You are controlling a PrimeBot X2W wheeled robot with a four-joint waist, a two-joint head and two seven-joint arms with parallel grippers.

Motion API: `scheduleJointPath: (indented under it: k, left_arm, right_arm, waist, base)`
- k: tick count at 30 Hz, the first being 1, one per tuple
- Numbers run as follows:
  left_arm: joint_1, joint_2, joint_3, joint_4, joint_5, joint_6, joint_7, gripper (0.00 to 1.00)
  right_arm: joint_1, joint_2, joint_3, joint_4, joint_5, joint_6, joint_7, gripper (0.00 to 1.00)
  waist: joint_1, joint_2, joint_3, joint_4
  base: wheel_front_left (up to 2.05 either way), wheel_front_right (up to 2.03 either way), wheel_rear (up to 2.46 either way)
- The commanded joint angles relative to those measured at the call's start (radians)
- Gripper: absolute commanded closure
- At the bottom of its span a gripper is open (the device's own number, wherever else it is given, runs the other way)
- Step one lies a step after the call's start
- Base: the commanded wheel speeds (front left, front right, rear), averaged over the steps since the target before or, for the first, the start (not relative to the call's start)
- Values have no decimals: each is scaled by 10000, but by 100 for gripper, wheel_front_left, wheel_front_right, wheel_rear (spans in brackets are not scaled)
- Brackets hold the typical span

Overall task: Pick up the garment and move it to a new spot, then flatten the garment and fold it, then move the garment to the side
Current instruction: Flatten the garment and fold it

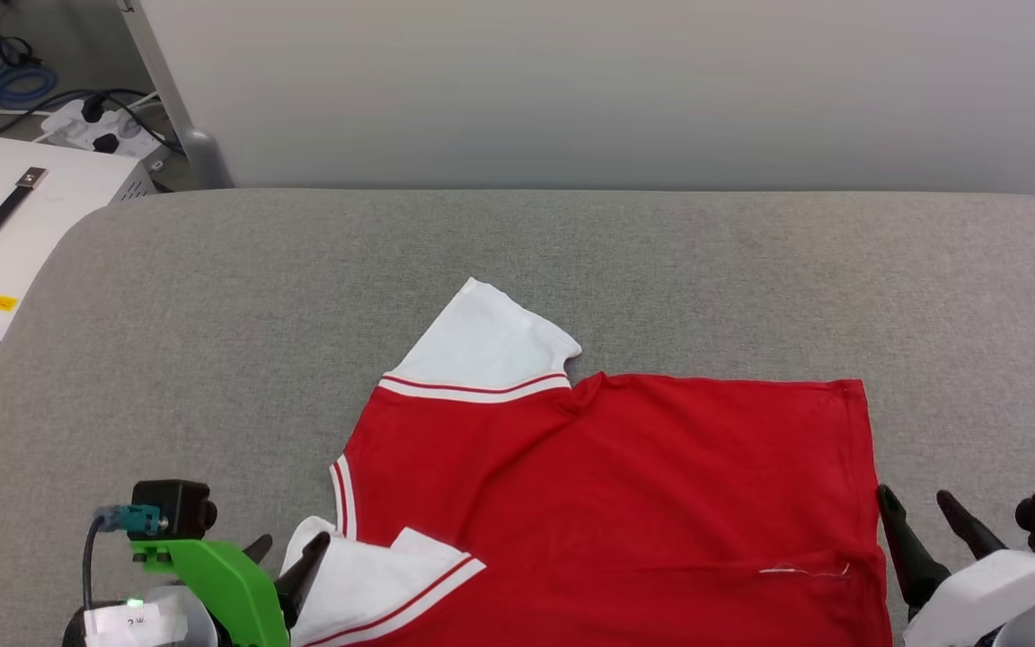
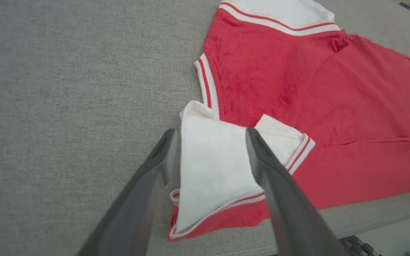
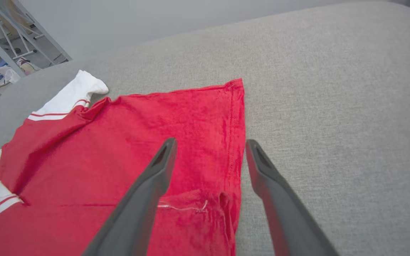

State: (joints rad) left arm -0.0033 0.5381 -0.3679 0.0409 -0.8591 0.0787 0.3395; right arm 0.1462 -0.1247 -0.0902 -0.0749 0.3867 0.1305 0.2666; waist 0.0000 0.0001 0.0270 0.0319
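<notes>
A: Grey cloth-topped desk, pale wall behind, white box with a handle off to the left. Where's the garment?

B: The garment is spread on the near half of the desk. The red body is mostly flat. The far sleeve sticks out white. The near sleeve is flopped over onto the red. The near edge looks doubled over on itself.

A: Pincers?

B: Both released, nothing held. The left pincer straddles the near sleeve, one finger on each side; can't tell if it touches. The right pincer is over the hem, one finger above red and the other above bare desk.

A: Handling?

B: Light, limp knit, I'd judge. No stiffness, so it will sag, drag and bunch if pulled from a single point. Not fragile. It probably clings a bit to the cloth top. Best holds are pinches on the doubled edges: sleeve trim or shoulder seam on the left, hem corner on the right, both lifted together. The loose thread by the hem could snag.
</notes>
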Motion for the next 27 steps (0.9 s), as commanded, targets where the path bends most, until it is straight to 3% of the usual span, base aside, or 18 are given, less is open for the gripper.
scheduleJointPath:
  k: [1, 16, 23, 27]
  left_arm:
    - [-255, 86, 55, -82, 185, -58, -154, 0]
    - [-3797, -329, 304, 559, 2060, 99, -2275, 0]
    - [-5903, -433, -30, 1775, 2436, -612, -2306, 0]
    - [-7079, -459, -187, 2751, 2112, -1388, -1790, 0]
  right_arm:
    - [-206, 106, 63, -131, -131, 2, -298, 0]
    - [-1947, 318, 273, -1754, -1208, 2, -1737, 0]
    - [-2627, 402, 367, -1782, -1310, 2, -1917, 0]
    - [-2932, 454, 445, -1534, -1218, 2, -2038, 0]
  waist:
    - [0, -1, 38, -55]
    - [0, -1, 2245, -1047]
    - [0, -1, 3244, -1573]
    - [0, -1, 3685, -1889]
  base:
    - [0, 0, 0]
    - [0, 0, 0]
    - [0, 0, 0]
    - [0, 0, 0]
